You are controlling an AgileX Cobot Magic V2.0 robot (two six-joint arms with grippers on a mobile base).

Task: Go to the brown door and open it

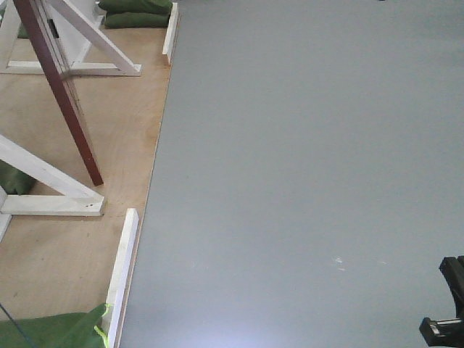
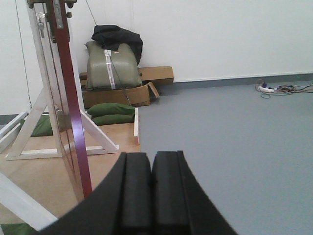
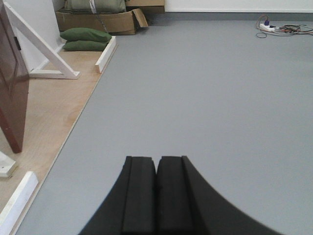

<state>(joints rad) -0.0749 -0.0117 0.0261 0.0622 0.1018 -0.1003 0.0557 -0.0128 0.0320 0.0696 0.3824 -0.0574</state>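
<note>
1. The brown door is standing upright on a plywood platform, ahead and to the left of the left jaws. It is showing them its narrow reddish edge, with a silver plate high on that edge.
2. From the right jaws the brown door is sitting further off to the left, showing its glossy panelled face. The front view is catching its lower edge meeting the plywood.
3. White frame braces are propping the doorway on both sides, left of and beyond the left jaws.
4. The left jaws are pointing forward, roughly level, towards the far wall. Their black pads are pressing together and gripping nothing.
5. The right jaws are pointing forward too, tilting a little more towards the grey floor. Their pads are also meeting, with nothing between them.
6. Neither pair is touching the door; both are hanging over the grey floor, to the right of the platform.
7. Green sandbags and a cardboard box are lying beyond the door, ahead-left of both jaws.
8. A power strip is lying by the wall, far ahead-right.
</note>
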